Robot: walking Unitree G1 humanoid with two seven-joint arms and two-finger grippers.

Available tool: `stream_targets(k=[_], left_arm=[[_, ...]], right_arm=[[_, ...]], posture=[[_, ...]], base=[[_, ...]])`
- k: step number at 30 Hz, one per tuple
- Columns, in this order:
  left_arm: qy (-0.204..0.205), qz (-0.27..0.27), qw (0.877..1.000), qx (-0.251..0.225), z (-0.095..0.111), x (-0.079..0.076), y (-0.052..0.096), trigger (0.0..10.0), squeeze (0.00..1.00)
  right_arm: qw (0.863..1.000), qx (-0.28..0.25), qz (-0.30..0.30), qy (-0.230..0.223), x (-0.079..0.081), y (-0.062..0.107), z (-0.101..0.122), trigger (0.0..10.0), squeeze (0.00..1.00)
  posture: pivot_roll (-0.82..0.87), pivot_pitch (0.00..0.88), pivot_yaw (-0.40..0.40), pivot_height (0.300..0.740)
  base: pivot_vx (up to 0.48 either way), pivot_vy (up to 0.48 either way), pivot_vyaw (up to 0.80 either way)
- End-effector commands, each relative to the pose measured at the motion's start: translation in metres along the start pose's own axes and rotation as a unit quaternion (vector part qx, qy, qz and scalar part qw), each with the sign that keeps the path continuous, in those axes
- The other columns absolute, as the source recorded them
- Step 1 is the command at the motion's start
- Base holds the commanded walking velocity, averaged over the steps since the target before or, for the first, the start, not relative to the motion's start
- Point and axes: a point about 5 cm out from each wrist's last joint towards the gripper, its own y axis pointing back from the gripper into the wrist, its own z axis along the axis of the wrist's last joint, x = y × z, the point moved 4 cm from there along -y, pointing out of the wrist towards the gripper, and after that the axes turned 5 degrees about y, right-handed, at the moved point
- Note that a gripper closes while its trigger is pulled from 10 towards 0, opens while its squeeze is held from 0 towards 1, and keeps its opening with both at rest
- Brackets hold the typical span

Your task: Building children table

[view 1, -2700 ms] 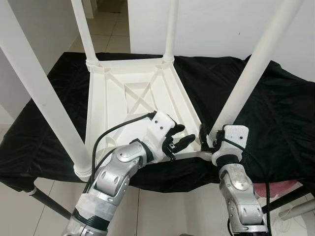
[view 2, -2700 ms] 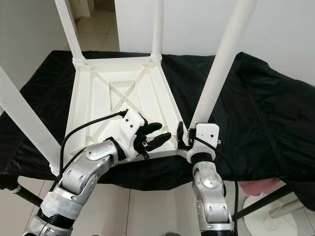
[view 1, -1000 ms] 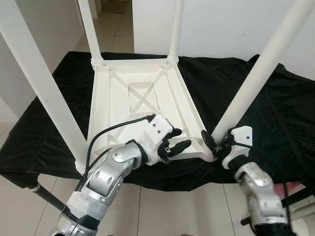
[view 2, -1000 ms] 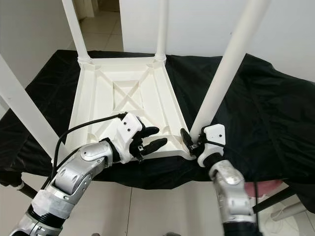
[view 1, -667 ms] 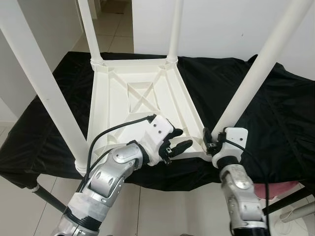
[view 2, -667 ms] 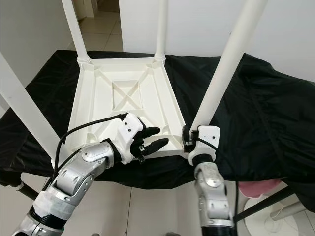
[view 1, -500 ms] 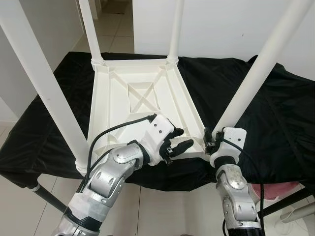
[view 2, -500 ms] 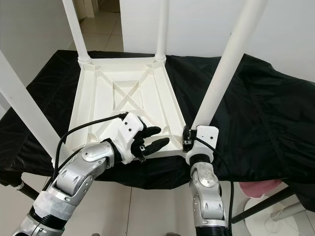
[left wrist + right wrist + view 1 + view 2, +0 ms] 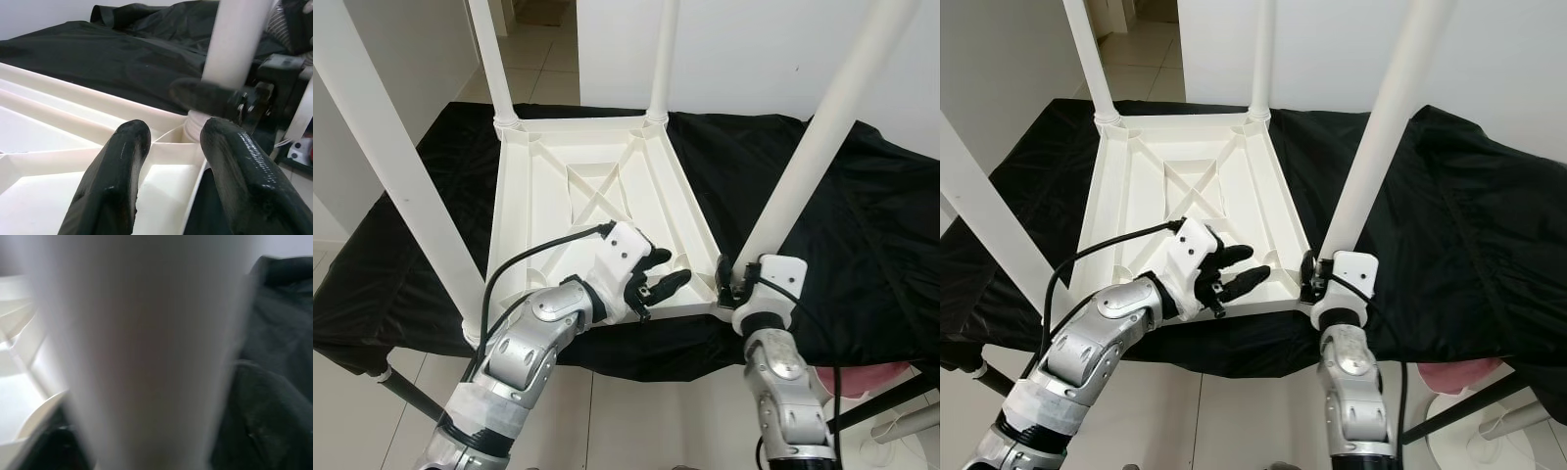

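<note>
Plastic gives this scene its look: a white moulded children's table lies upside down on a black crinkled cloth that drapes a low surface, its ribbed underside facing up with a raised X of stiffening ribs in the middle. Four smooth round white legs rise from the corner sockets, tapering slightly as they go up.

The left gripper, two long glossy black fingers on a white wrist housing with a black cable looping behind it, hovers over the near rim of the tabletop, fingers moderately spread with nothing between them. Just beyond its fingertips, toward the robot's right, sits the near right corner socket. In the left wrist view the rounded fingers frame the shallow ribbed pockets of the plastic frame and the base of the near right white leg seated in its collar.

The right gripper is pressed close to the foot of that same leg, at the corner socket; whether its fingers are closed round the tube I cannot tell. The right wrist view shows the pale cylinder as a blurred column right in front of the fingers, with dark cloth beside it.
</note>
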Motion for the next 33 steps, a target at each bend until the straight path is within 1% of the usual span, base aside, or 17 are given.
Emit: stream_targets(k=[1,2,3,5,7,9,10,12,14,16,18,19,23,24,25,27,33], left_arm=[[0.001,0.009,1.000,-0.002,-0.001,0.002,0.002,10.0,0.00],[0.001,0.009,1.000,-0.002,-0.001,0.002,0.002,10.0,0.00],[0.004,0.010,1.000,-0.002,-0.001,0.002,0.002,10.0,0.00],[0.005,0.008,1.000,-0.003,-0.001,0.001,0.002,10.0,0.00],[0.002,-0.001,1.000,-0.001,-0.003,-0.002,0.001,10.0,0.00],[0.002,-0.001,1.000,-0.001,-0.003,-0.002,0.001,10.0,0.00],[0.001,-0.015,1.000,0.005,-0.005,-0.005,0.000,10.0,0.00],[0.002,-0.018,1.000,0.007,-0.005,-0.006,-0.001,10.0,0.00],[0.018,-0.055,0.998,0.009,-0.005,-0.014,-0.001,10.0,0.00],[0.031,-0.076,0.996,0.014,-0.006,-0.018,0.000,10.0,0.00],[0.030,-0.080,0.996,0.017,-0.007,-0.019,0.000,10.0,0.00],[0.032,-0.083,0.996,0.019,-0.008,-0.020,0.000,10.0,0.00],[0.030,-0.085,0.996,0.020,-0.009,-0.021,0.000,10.0,0.00],[0.029,-0.085,0.996,0.021,-0.010,-0.021,-0.001,10.0,0.00],[0.029,-0.085,0.996,0.021,-0.010,-0.021,-0.001,10.0,0.00],[0.027,-0.085,0.996,0.022,-0.010,-0.020,-0.003,10.0,0.00],[0.028,-0.089,0.995,0.025,-0.009,-0.019,-0.005,10.0,0.00]], right_arm=[[1.000,-0.011,0.021,0.000,-0.005,0.001,0.004,10.0,0.42],[1.000,-0.011,0.021,0.000,-0.005,0.001,0.004,10.0,0.42],[0.999,-0.013,0.033,0.005,-0.006,0.001,0.004,10.0,0.00],[0.999,-0.014,0.045,0.003,-0.009,0.000,0.004,10.0,0.00],[0.996,-0.019,0.089,0.002,-0.012,0.000,0.005,10.0,0.00],[0.996,-0.019,0.089,0.002,-0.012,0.000,0.005,10.0,0.00],[0.989,-0.021,0.145,0.011,-0.009,0.001,0.004,10.0,0.00],[0.987,-0.021,0.157,0.013,-0.008,0.001,0.004,10.0,0.00],[0.976,-0.012,0.216,0.027,-0.005,0.002,-0.001,10.0,0.00],[0.967,-0.004,0.250,0.039,-0.005,0.002,-0.006,10.0,0.00],[0.966,0.000,0.258,0.037,-0.006,0.001,-0.007,10.0,0.00],[0.961,0.004,0.273,0.043,-0.006,0.000,-0.009,10.0,0.00],[0.953,0.014,0.299,0.043,-0.006,-0.002,-0.012,10.0,0.00],[0.947,0.016,0.316,0.056,-0.006,-0.005,-0.014,10.0,0.00],[0.947,0.016,0.316,0.056,-0.006,-0.005,-0.014,10.0,0.00],[0.940,0.019,0.333,0.070,-0.007,-0.009,-0.016,10.0,0.00],[0.936,0.018,0.342,0.085,-0.011,-0.018,-0.015,10.0,0.00]], posture=[[-0.08,0.007,-0.008,0.740],[-0.08,0.007,-0.008,0.740],[-0.08,0.006,-0.006,0.740],[-0.08,0.002,-0.004,0.740],[-0.09,0.003,0.006,0.740],[-0.09,0.003,0.006,0.740],[-0.09,0.000,0.016,0.740],[-0.09,0.000,0.016,0.740],[-0.09,0.000,0.018,0.740],[-0.09,0.000,0.018,0.740],[-0.09,0.000,0.020,0.740],[-0.09,0.000,0.022,0.740],[-0.09,0.000,0.024,0.740],[-0.09,0.000,0.024,0.740],[-0.09,0.000,0.024,0.740],[-0.09,0.000,0.025,0.740],[-0.09,0.000,0.025,0.740]], base=[[0.000,0.000,0.00],[0.000,0.000,0.00],[0.000,0.000,0.00],[0.000,0.000,0.00],[0.000,0.000,0.00],[0.000,0.000,0.00],[0.000,0.000,0.00],[0.000,0.000,0.00],[0.000,0.000,0.00],[0.000,0.000,0.00],[0.000,0.000,0.00],[0.000,0.000,0.00],[0.000,0.000,0.00],[0.000,0.000,0.00],[0.000,0.000,0.00],[0.000,0.000,0.00],[0.000,0.000,0.00]])
